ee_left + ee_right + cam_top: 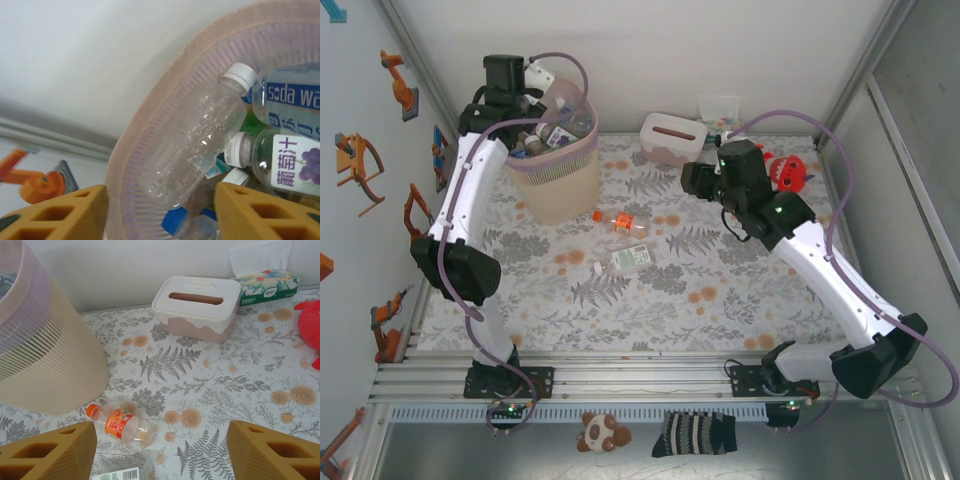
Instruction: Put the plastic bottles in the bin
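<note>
Yellow ribbed fingers, left hand (161,194): released, spread wide, nothing clamped between them. It is poised over the mouth of the bin (150,105).

- Clear bottle (195,145), white cap: lies beyond the fingertips inside the bin, slanted against the pink-lined wall and apart from both fingers.
- Soda bottle (290,97) and grape-label bottle (285,167): lie in the bin, to the right of the clear one, among further bottles.

Right hand (161,427): fingers likewise parted and gripping nothing, above the fern-print tabletop (225,385).

- Orange-label bottle (122,426): lies on its side on the tabletop near the bin's foot, toward the left finger (cap pointing at the bin), untouched.
- White-label bottle (630,257): lies flat just nearer the arm bases, also untouched.
- Tissue box (197,307) and red plush (310,322): at the far edge.
</note>
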